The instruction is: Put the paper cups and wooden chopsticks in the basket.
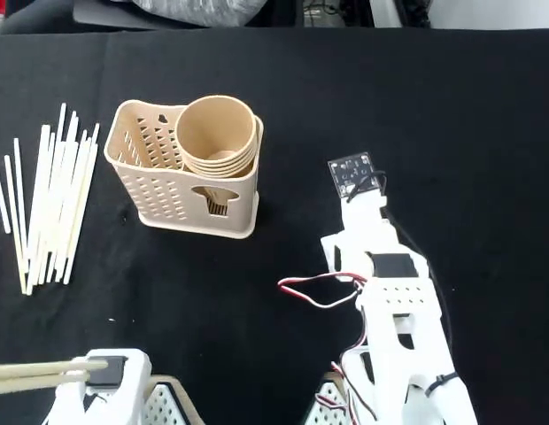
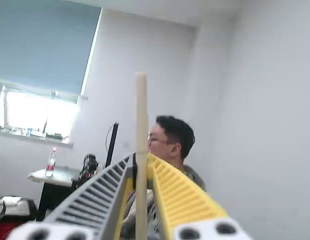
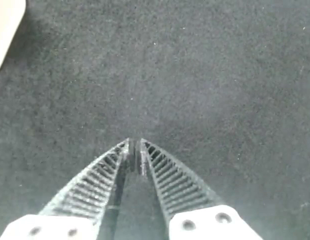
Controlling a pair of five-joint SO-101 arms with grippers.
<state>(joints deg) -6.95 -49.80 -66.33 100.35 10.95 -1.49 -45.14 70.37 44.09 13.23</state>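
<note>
Left tool [image 2: 140, 167] clamped on chopsticks [image 2: 141, 115], held clear of bench [image 1: 416, 106], likely for carrying to basket [image 1: 168, 199]; cups [image 1: 217, 133] sat nested inside it; loose sticks [image 1: 49, 208] lay beside; right tool [image 3: 135, 146] together, empty.

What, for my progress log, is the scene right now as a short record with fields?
basket: upright on the black table
paper cups: stacked inside the basket
loose chopsticks: pile on the table, left of the basket, apart from it
left gripper: shut on held chopsticks, raised high above the table
right gripper: shut, empty, over bare table
progress: cups in; chopsticks not yet
</note>
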